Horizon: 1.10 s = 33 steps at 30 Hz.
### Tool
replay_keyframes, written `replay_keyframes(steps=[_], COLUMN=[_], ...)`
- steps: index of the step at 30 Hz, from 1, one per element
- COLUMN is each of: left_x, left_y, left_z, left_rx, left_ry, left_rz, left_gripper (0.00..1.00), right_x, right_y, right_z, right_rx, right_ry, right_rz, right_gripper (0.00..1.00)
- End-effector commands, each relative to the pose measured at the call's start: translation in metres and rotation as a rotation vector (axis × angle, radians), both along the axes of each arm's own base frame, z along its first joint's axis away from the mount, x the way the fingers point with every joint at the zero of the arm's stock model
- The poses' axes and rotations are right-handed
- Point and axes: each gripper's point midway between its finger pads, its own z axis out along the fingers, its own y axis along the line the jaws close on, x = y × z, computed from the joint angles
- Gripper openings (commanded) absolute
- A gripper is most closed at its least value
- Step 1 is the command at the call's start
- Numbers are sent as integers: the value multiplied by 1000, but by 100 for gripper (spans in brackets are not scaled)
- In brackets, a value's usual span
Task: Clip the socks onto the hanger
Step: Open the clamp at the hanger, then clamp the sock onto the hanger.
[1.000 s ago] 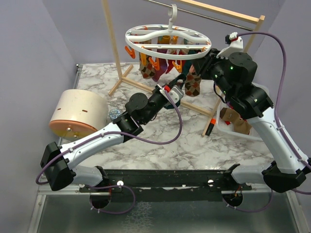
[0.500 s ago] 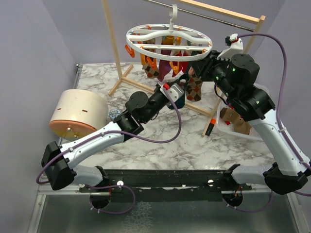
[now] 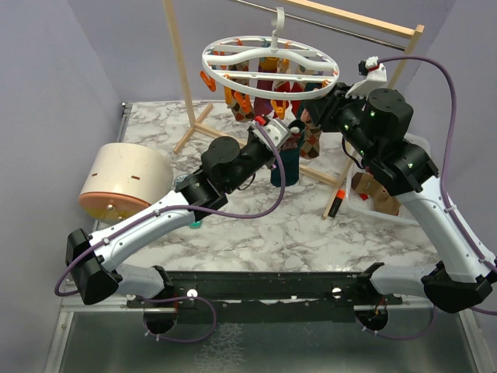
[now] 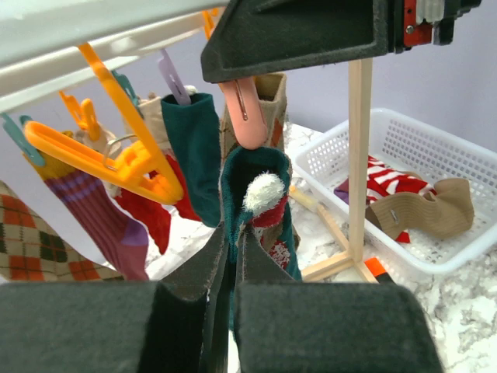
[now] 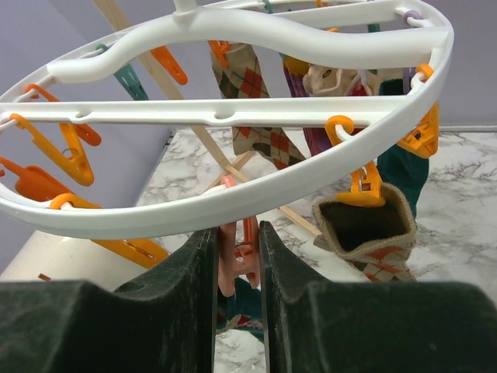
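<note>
Dark teal sock (image 4: 252, 175) is pinched between the pressed-together fingers of the left pincer (image 4: 231, 252). Its cuff sits directly beneath the salmon clip (image 5: 235, 260) on the front rim of the hanger (image 5: 233, 203); contact cannot be confirmed. The right pincer (image 5: 237, 245) squeezes that clip. One second earlier the left arm was at about the same height near the clip; it has since turned the sock.
</note>
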Motion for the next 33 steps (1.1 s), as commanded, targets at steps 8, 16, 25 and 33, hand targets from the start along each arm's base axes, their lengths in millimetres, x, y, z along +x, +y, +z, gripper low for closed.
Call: replay_keyframes(steps=[8, 16, 25, 33], left_x=[-7, -7, -4, -1], left_y=[-5, -7, -9, -7], left_z=[1, 1, 11, 16], left_rx=[-5, -1, -12, -23], left_ry=[34, 30, 18, 12], left_rz=[-48, -51, -45, -30], left_gripper=[0, 0, 0, 0], right_x=[-6, -6, -6, -6], right_y=[2, 4, 6, 6], right_z=[6, 4, 1, 0], right_rx=[14, 15, 14, 8], right_ry=[-30, -26, -23, -20], right_rz=[28, 37, 47, 47], right_gripper=[0, 0, 0, 0])
